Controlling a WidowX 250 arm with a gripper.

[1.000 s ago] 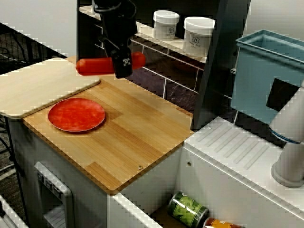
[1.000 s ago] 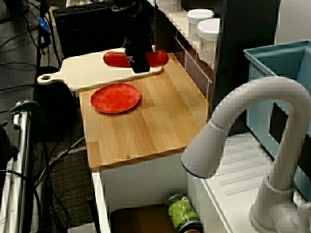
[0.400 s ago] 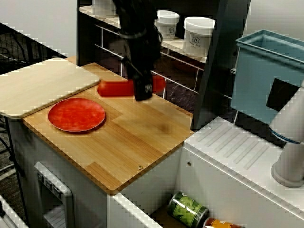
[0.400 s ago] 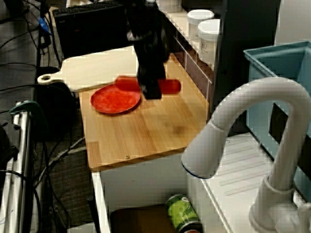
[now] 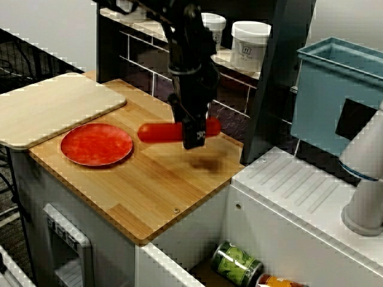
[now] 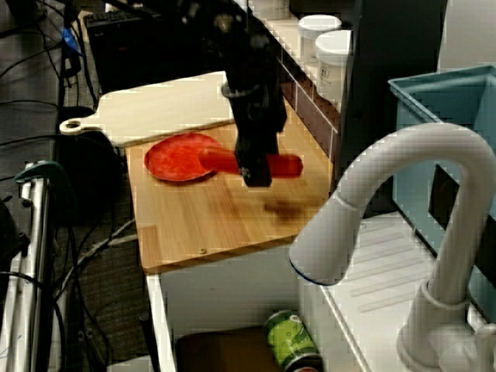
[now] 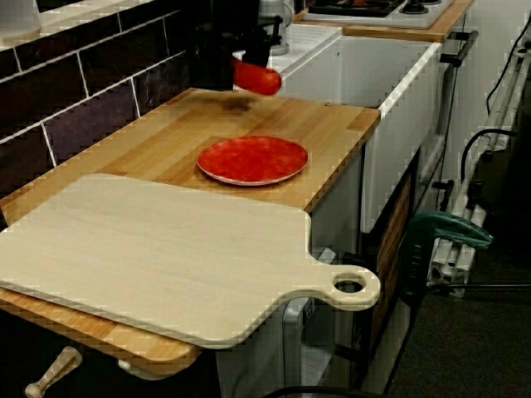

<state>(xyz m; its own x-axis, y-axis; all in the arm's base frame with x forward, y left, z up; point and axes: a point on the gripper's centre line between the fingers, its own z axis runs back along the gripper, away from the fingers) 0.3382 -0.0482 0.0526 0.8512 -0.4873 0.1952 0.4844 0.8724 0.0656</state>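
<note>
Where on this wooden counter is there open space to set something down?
Free: the front strip of the counter, between the red plate and the white drainboard, and the whole pale cutting board beside the plate. Crowded: the back corner, where the tool holds a red sausage above the wood, and the shelf with white jars.

Matte black robot arm [image 5: 187,54], dark from top to tip. Chunky, rounded links up high, slimming into a boxy wrist. Below that, narrow black gripper [image 5: 192,139], same dark finish. Small white marking [image 5: 201,135] on the gripper's near face, too blurred to read. From the view past the faucet, faint grey sheen along the upper casing. In the view along the counter, only a dark, blocky mass; screws and cables not to be made out.
</note>
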